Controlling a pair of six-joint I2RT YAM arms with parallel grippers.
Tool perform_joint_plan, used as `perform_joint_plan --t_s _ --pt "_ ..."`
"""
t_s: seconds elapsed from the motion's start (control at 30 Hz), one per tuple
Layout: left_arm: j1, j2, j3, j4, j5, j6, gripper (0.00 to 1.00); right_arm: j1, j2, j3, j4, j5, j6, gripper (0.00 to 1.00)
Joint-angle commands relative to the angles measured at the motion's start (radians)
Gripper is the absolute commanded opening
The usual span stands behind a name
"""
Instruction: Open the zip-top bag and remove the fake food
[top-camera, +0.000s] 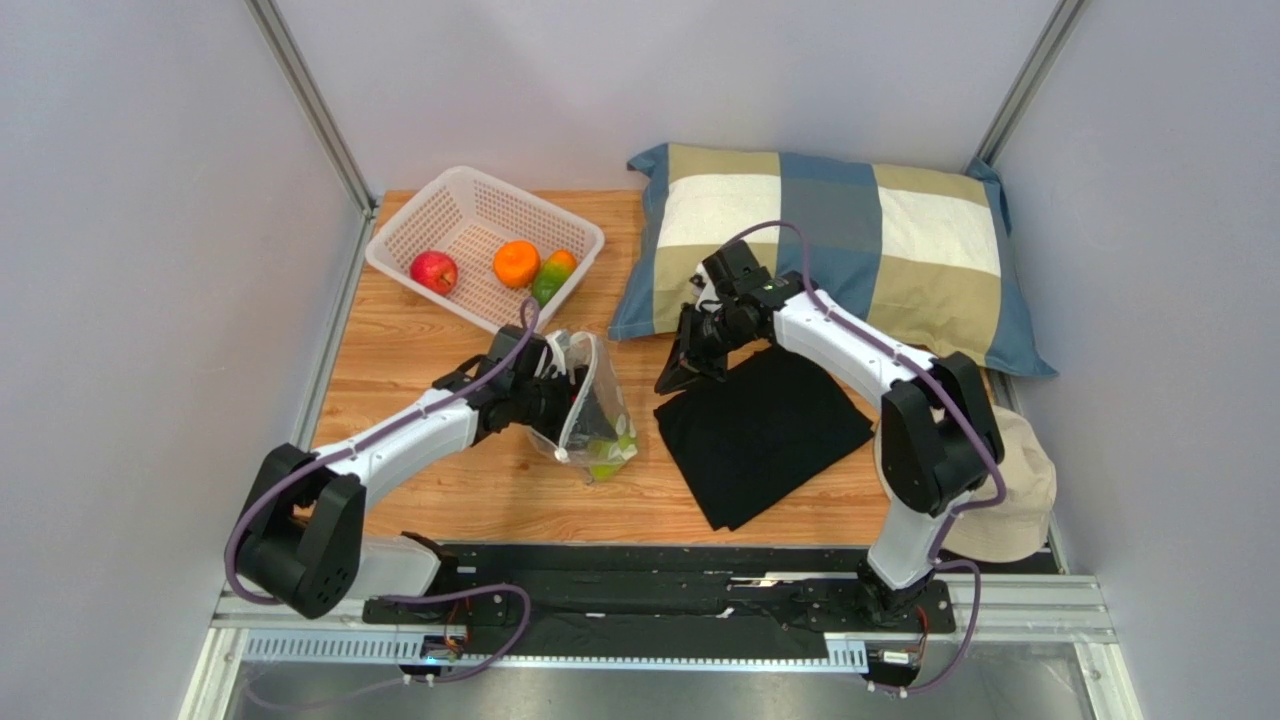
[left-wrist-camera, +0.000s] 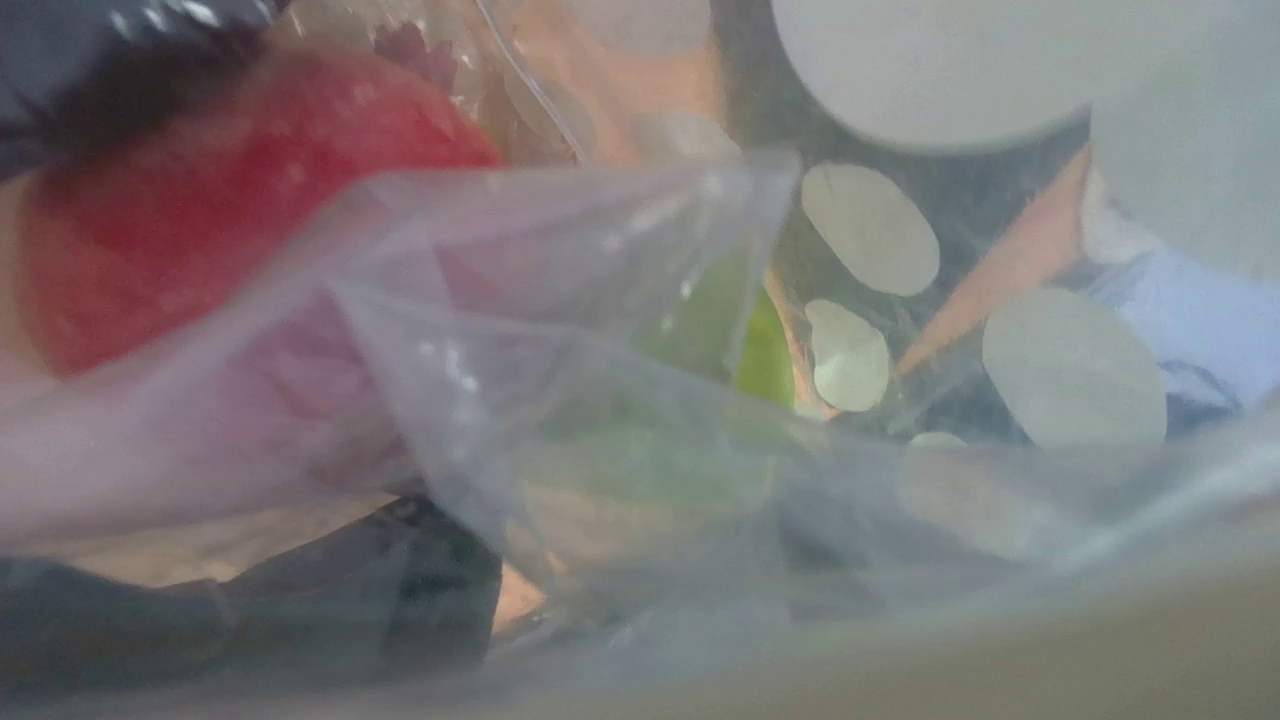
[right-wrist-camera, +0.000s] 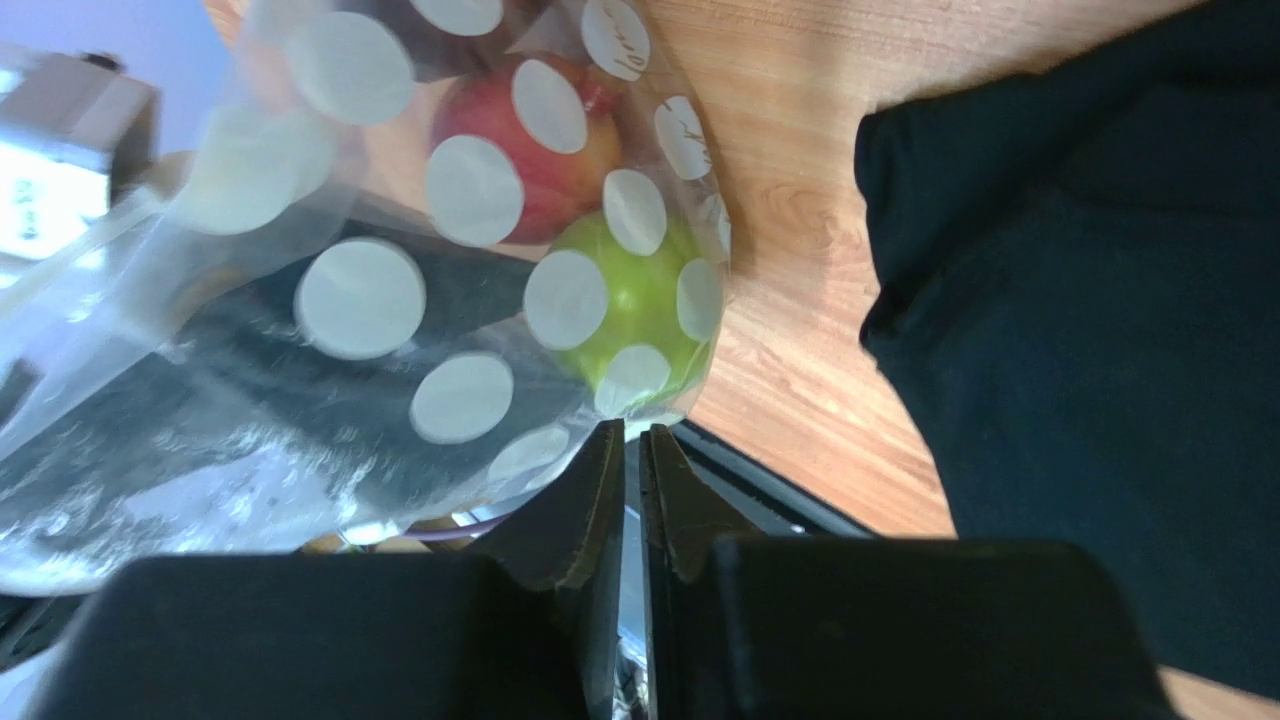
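The zip-top bag (top-camera: 598, 408), clear with white dots, stands tilted on the wood, held up at its left edge by my left gripper (top-camera: 553, 393), which is part open. A green fruit (top-camera: 609, 450) lies in its bottom. In the left wrist view, bag plastic (left-wrist-camera: 601, 300) fills the frame, with a red fruit (left-wrist-camera: 181, 195) and the green fruit (left-wrist-camera: 759, 353) behind it; my fingers are hidden. My right gripper (top-camera: 672, 378) is shut and empty just right of the bag. The right wrist view shows it (right-wrist-camera: 633, 443) before the bag (right-wrist-camera: 361, 300), red fruit (right-wrist-camera: 579, 158) and green fruit (right-wrist-camera: 631, 308).
A white lattice basket (top-camera: 394, 240) at the back left holds a red fruit (top-camera: 434, 272), an orange one (top-camera: 516, 264) and an orange-green one (top-camera: 555, 275). A checked pillow (top-camera: 842, 240) lies at the back right. A black cloth (top-camera: 766, 428) and a beige hat (top-camera: 1014, 480) lie to the right.
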Motion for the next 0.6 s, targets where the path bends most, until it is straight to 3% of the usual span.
perform_joint_plan --t_s 0.0,0.37,0.57 --pt "-0.003 0.065 0.069 -0.051 -0.013 0.032 0.68 0.034 0.055 -0.001 0.104 -0.025 0.000 0.04" --pt "-0.047 0.228 0.176 -0.169 -0.127 0.035 0.69 0.064 0.146 -0.077 0.150 -0.042 0.026 0.00" --pt "-0.052 0.251 0.184 -0.147 -0.044 -0.042 0.67 0.089 0.221 -0.071 0.197 -0.050 0.008 0.00"
